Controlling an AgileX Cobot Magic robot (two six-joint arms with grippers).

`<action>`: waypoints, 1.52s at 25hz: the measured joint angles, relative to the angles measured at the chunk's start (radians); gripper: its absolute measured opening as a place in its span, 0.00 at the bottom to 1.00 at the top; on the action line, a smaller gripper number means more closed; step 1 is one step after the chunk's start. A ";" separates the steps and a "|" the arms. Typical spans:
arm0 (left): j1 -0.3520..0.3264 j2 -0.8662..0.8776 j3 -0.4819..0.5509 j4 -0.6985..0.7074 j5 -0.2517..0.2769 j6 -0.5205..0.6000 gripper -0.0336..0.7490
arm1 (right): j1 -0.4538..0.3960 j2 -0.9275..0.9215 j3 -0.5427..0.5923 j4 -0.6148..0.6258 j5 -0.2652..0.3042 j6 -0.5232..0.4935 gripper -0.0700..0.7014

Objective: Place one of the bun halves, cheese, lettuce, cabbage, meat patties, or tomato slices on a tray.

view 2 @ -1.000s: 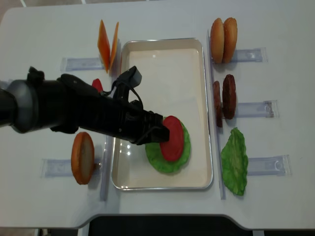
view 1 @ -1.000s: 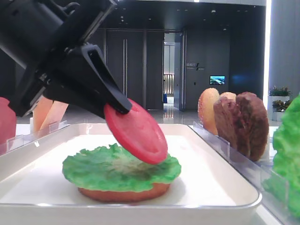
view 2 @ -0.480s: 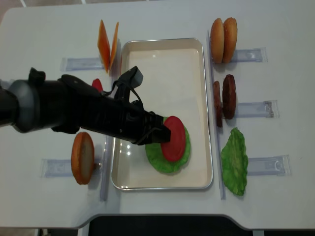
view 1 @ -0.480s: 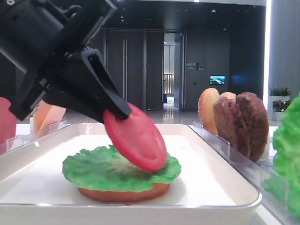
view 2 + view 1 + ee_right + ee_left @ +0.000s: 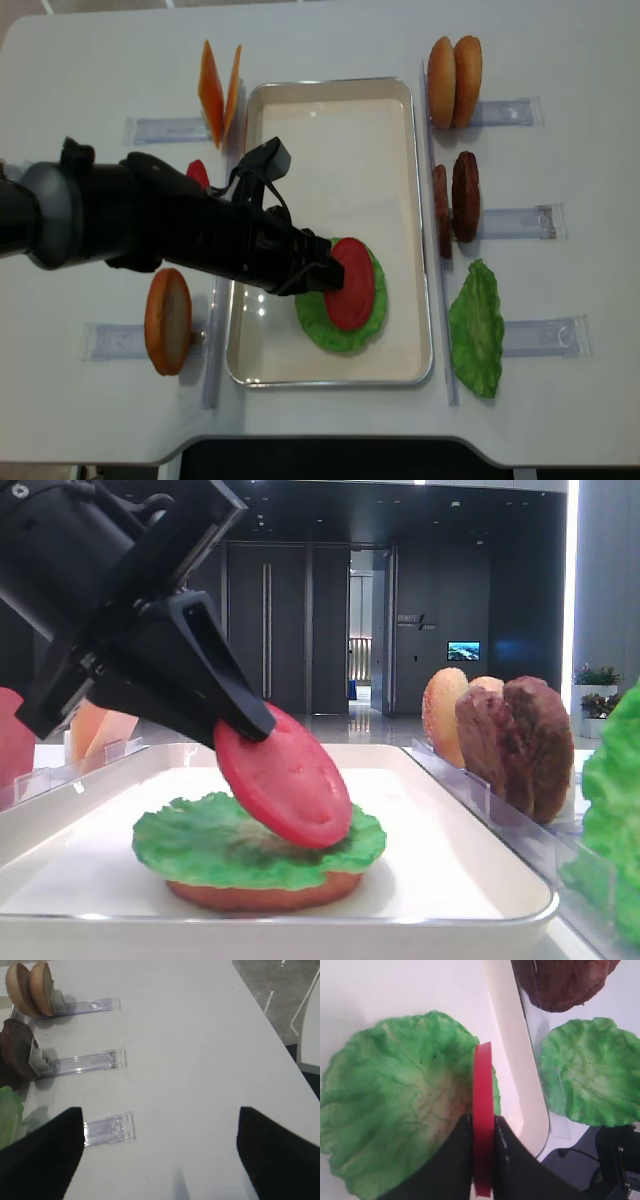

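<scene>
My left gripper (image 5: 325, 274) is shut on a red tomato slice (image 5: 352, 283), pinching its edge between both fingers (image 5: 462, 1160). The slice (image 5: 285, 785) tilts down over a green lettuce leaf (image 5: 190, 845), and its lower edge touches the leaf or sits just above it. The leaf (image 5: 330, 326) lies on a bun half (image 5: 260, 892) in the near part of the white tray (image 5: 330, 130). In the left wrist view the slice (image 5: 482, 1110) shows edge-on above the lettuce (image 5: 395, 1110). My right gripper (image 5: 160, 1160) stands open over bare table, holding nothing.
Clear holders flank the tray. On the right stand bun halves (image 5: 455, 68), meat patties (image 5: 455, 198) and another lettuce leaf (image 5: 475, 328). On the left are cheese slices (image 5: 220, 90), a second red slice (image 5: 198, 172) and a bun half (image 5: 167, 320).
The left gripper has lowered the tomato slice slightly toward the lettuce, keeping its grip. Nothing else has moved.
</scene>
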 joint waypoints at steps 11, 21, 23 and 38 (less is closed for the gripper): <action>0.000 0.000 0.000 0.043 -0.020 -0.020 0.21 | 0.000 0.000 0.000 0.000 0.000 0.000 0.85; 0.000 -0.018 0.000 0.183 -0.026 -0.201 0.77 | 0.000 0.000 0.000 0.000 0.000 0.000 0.85; 0.003 -0.050 0.000 0.206 -0.026 -0.226 0.82 | 0.000 0.000 0.000 0.000 0.000 0.000 0.85; 0.177 -0.351 -0.128 0.584 0.168 -0.450 0.85 | 0.000 0.000 0.000 0.000 0.000 0.000 0.85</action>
